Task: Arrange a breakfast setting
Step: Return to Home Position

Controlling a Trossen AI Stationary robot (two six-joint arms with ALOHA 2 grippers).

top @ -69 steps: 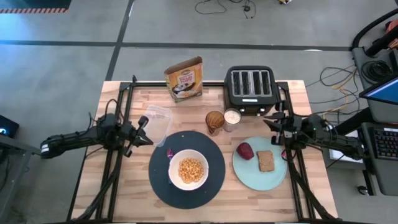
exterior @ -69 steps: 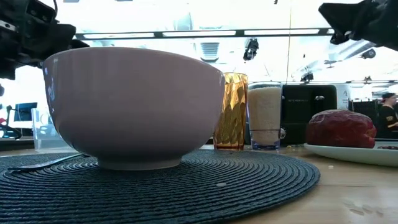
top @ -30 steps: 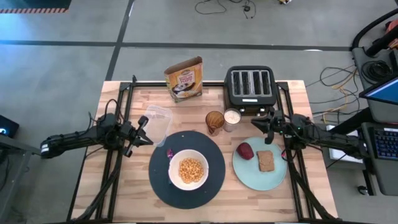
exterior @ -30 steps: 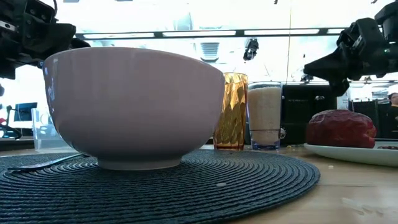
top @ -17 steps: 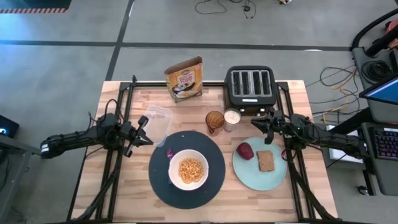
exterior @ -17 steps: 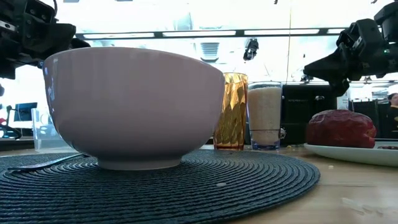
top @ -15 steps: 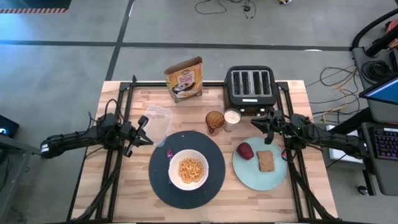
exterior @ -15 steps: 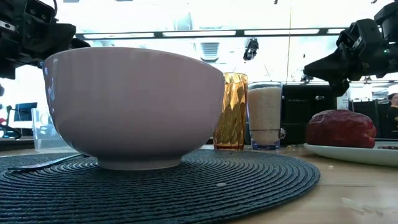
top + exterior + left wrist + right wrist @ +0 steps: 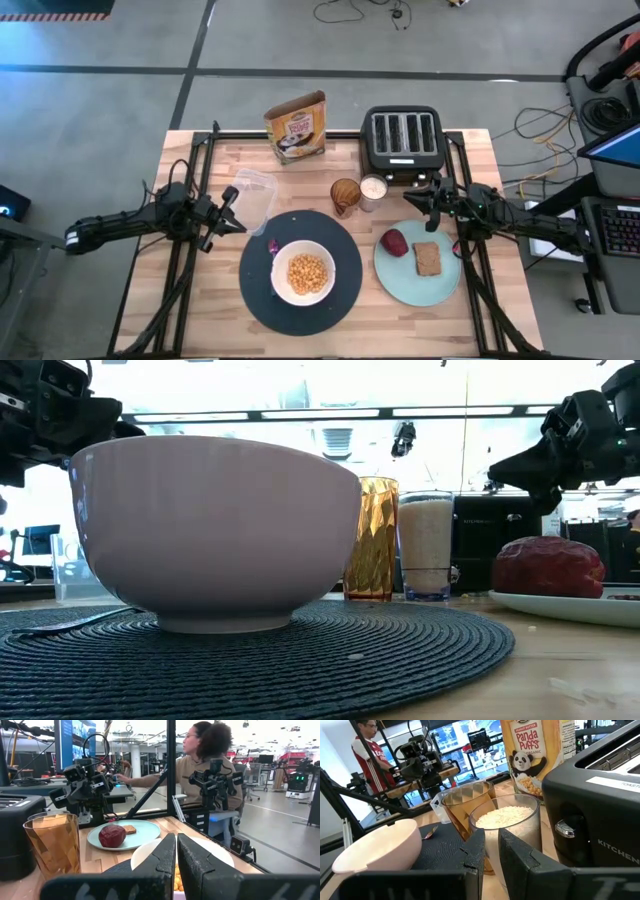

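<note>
Far left, raised over the left side of the light wooden table (image 9: 215,315): left gripper (image 9: 236,210), jaws pressed almost together, empty. Just right of it: clear plastic bin (image 9: 255,190), standing on the wood.

Front centre: large black round plate (image 9: 258,290), woven texture. On it, small blue-purple spoon (image 9: 273,247) just left of the white bowl (image 9: 303,272). Bowl in the plate's middle, filled with yellow cereal puffs.

Back edge, behind the plate: yellow-brown cereal box (image 9: 296,125), upright, top open.

Just past the plate's back-right rim: amber faceted glass (image 9: 345,195) and clear glass of white grainy filling (image 9: 373,188), side by side; touching or not, cannot tell. Behind those, at the back edge: black four-slot toaster (image 9: 402,140).

Front right: smaller pale green plate (image 9: 400,280), just beside the black plate, no overlap. On it, dark red fruit (image 9: 394,242) on the left and brown toast slice (image 9: 427,258) lying flat on the right, close together; contact not clear.

Right gripper (image 9: 420,197) up off the table between toaster and green plate, just right of the clear glass, pointed toward the two glasses. Jaws narrow, slim gap only, holding nothing.
</note>
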